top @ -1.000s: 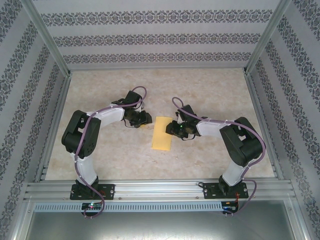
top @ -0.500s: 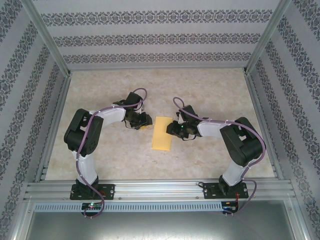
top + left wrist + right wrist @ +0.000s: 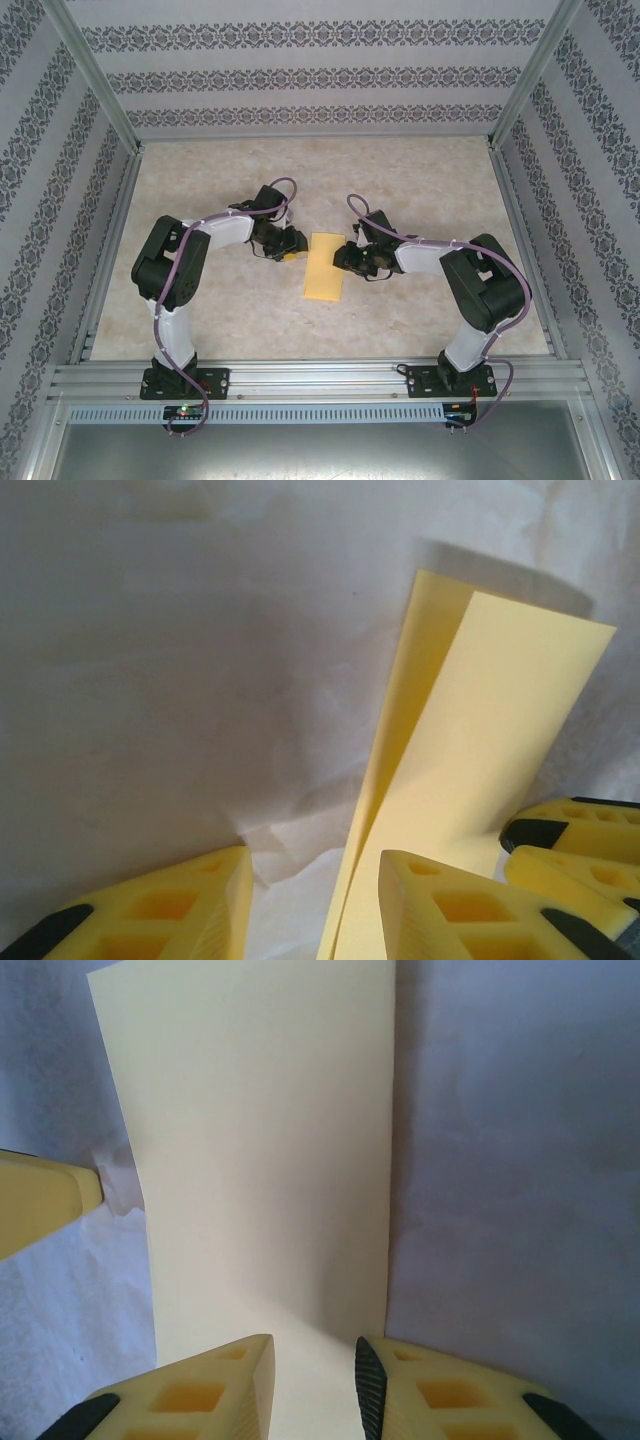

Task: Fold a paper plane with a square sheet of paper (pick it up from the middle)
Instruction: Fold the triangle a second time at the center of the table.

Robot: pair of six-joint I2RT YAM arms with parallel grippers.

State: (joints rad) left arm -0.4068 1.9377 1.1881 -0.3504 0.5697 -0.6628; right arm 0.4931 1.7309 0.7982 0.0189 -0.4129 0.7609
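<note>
Left gripper (image 3: 312, 872), jaws part open, has crept to the paper (image 3: 480, 760) just ahead; right gripper (image 3: 314, 1348), slightly parted, opposite, so you can pinch.

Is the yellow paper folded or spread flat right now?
Folded: the paper is a narrow rectangle from above, and the left wrist view shows two layers, slightly parted.

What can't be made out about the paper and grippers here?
- Top view: the fold in the paper and the openings of the left gripper and right gripper, all too small.
- Left wrist view: paper's near end, cut off by bottom edge.
- Right wrist view: whether fingers touch paper; bottom edge cuts contact off.
</note>
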